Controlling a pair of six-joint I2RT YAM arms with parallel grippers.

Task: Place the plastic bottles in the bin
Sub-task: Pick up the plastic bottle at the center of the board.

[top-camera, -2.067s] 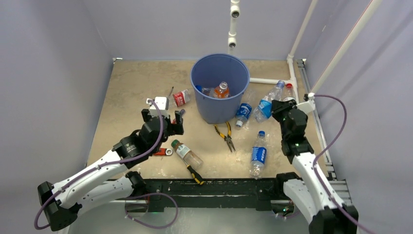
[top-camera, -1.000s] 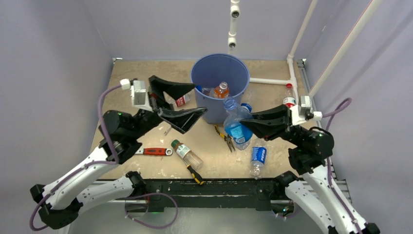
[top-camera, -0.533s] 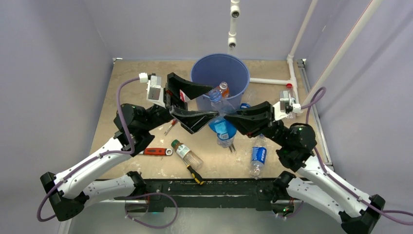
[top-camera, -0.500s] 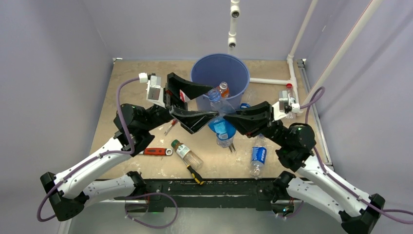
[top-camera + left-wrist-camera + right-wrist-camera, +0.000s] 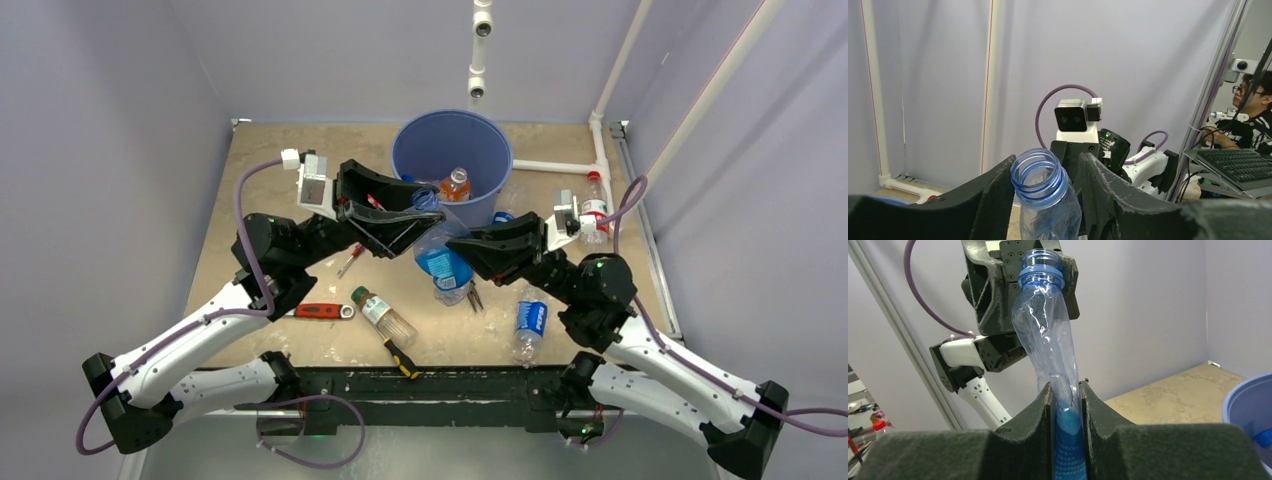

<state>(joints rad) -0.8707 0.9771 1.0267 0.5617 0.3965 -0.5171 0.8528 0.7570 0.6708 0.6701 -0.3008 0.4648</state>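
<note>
Top external view, centre: right gripper (image 5: 466,243) clamped on a crumpled clear plastic bottle with blue label (image 5: 441,266), just below the large round blue plastic bin (image 5: 505,150). Bottle's open neck points up-left into the left gripper (image 5: 425,210), jaws half closed around it; contact unclear.

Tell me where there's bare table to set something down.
Barest: the far left corner, between the wall and the bin. Also the near strip between the green-capped bottle and the blue-labelled bottle. Crowded right of the bin and directly in front of it.
</note>
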